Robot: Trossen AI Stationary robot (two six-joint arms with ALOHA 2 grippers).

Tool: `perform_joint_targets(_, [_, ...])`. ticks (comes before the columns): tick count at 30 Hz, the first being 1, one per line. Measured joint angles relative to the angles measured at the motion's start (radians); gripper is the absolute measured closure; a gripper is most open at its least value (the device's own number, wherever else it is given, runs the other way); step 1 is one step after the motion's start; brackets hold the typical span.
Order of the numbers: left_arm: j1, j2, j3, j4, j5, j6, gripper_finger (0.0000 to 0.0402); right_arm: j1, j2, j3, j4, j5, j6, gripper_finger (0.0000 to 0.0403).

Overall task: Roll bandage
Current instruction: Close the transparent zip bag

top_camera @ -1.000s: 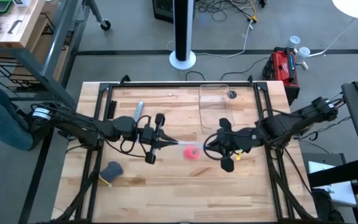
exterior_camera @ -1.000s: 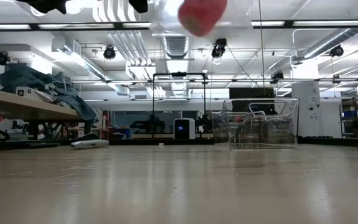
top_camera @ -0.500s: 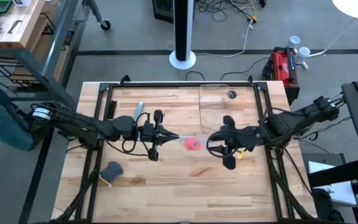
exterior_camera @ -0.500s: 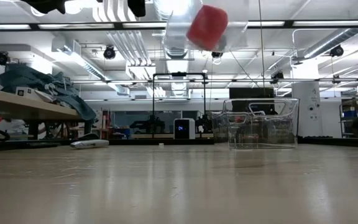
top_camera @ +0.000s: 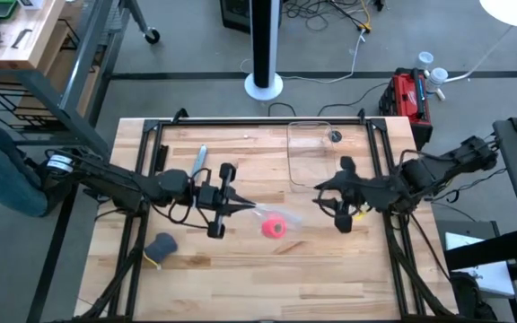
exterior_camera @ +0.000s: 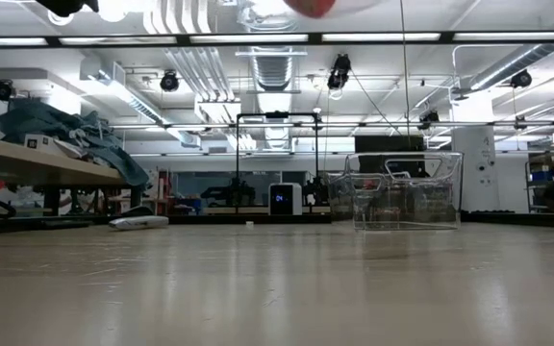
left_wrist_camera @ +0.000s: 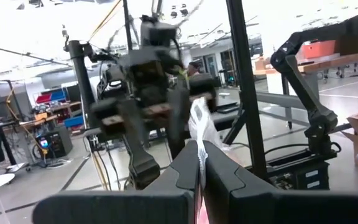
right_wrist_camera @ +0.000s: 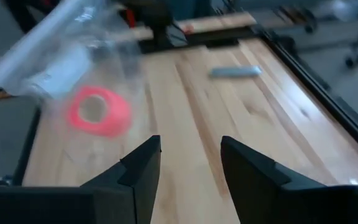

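Observation:
The bandage (top_camera: 274,227) is a small pink roll inside a clear crinkled plastic bag (top_camera: 285,218) held up over the middle of the table. My left gripper (top_camera: 240,208) is shut on that bag. In the right wrist view the bandage (right_wrist_camera: 98,111) shows through the bag (right_wrist_camera: 55,53). In the low view the bandage (exterior_camera: 311,5) shows only at the picture's upper edge. My right gripper (top_camera: 323,199) stands open to the right of the bag, apart from it, with nothing between its fingers (right_wrist_camera: 143,167). My left gripper pinches a bunched part of the clear bag's plastic (left_wrist_camera: 199,127) between its two shut fingers. The fingers lie about level and point toward the table's right edge. The bag reaches out beyond the fingertips, clear of the table, with the bandage roll in its far end.
A dark grey-blue lump (top_camera: 162,244) lies near the table's front left. A small silver-grey object (top_camera: 197,161) lies behind the left arm. A clear plastic bin (top_camera: 311,151) stands at the back, right of the middle. Bare wood lies along the near edge.
My right gripper has opened, let go of the bag and drawn back toward the table's right edge. The bag with the bandage now hangs from my left gripper alone and has swung a little, ending slightly nearer the table's front.

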Motion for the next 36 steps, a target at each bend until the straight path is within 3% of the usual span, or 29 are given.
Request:
perform_joint_targets(11, [0.000,0.000,-0.004,-0.004,-0.017,0.000,0.0401,0.037,0.022,-0.278,0.573,-0.021,-0.135,0.0238])
perform_joint_targets(20, [0.000,0.001,-0.004,-0.010,-0.060,0.011,0.0401,0.036,0.010,-0.285,0.620,-0.024,-0.166,0.0240])
perform_joint_targets(26, [0.000,0.001,-0.004,-0.009,-0.054,0.026,0.0401,0.010,0.088,-0.283,0.756,0.002,-0.195,0.0246])
perform_joint_targets(29, [0.000,0.001,-0.004,-0.003,-0.030,0.026,0.0401,0.001,0.122,-0.279,0.782,0.063,-0.206,0.0282])
perform_joint_targets(33, [0.000,0.001,-0.005,-0.014,-0.029,0.025,0.0401,0.006,0.165,-0.280,0.839,0.089,-0.289,0.0382])
perform_joint_targets(36, [0.000,-0.001,-0.005,-0.066,-0.029,0.025,0.0401,0.011,0.171,-0.279,0.870,0.095,-0.315,0.0393])
